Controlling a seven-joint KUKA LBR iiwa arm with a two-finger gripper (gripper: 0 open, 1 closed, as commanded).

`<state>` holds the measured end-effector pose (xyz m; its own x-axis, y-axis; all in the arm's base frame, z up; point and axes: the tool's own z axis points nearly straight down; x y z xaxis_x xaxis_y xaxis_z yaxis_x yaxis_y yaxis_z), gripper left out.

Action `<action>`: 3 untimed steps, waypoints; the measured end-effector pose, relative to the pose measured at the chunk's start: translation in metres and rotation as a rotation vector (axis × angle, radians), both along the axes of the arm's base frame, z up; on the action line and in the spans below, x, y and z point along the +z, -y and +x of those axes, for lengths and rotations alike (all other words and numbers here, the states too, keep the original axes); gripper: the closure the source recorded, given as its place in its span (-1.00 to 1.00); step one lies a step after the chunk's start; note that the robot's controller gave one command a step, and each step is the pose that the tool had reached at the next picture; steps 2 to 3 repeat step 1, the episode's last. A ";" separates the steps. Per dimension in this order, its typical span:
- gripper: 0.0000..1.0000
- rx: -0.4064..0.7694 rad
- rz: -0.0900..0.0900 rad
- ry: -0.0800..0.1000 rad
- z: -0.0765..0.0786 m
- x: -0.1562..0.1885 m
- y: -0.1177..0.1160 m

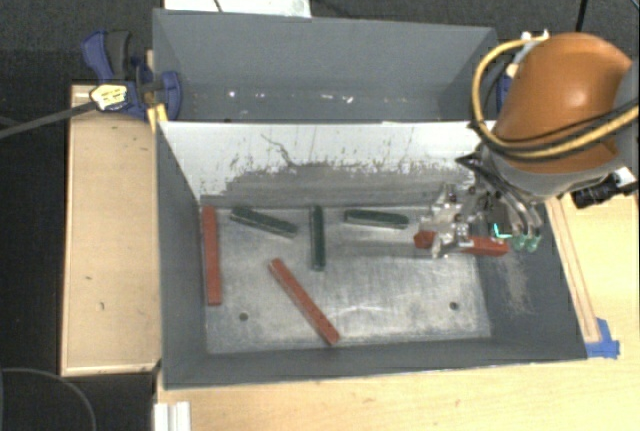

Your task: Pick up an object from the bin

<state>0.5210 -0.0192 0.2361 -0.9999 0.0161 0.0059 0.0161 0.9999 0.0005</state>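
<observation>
My gripper [456, 231] is low at the right end of the bin, close to the right wall. A short red stick [426, 240] lies right under it, and its two red ends stick out to the left and right of the gripper. The stick's middle is hidden by the gripper. A dark green stick [376, 216] lies just left of the gripper, near the back wall.
Two more dark green sticks lie in the middle, one slanted [264, 221] and one upright [317, 237]. A long red stick [302, 301] lies diagonally towards the front. Another red stick [212, 256] runs along the left wall. The arm's orange cover hangs over the right rim.
</observation>
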 end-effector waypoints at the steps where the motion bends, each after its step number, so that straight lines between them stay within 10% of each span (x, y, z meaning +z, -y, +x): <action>1: 1.00 0.001 -0.001 0.009 0.002 0.004 0.000; 3: 1.00 0.001 -0.001 0.009 0.002 0.004 0.000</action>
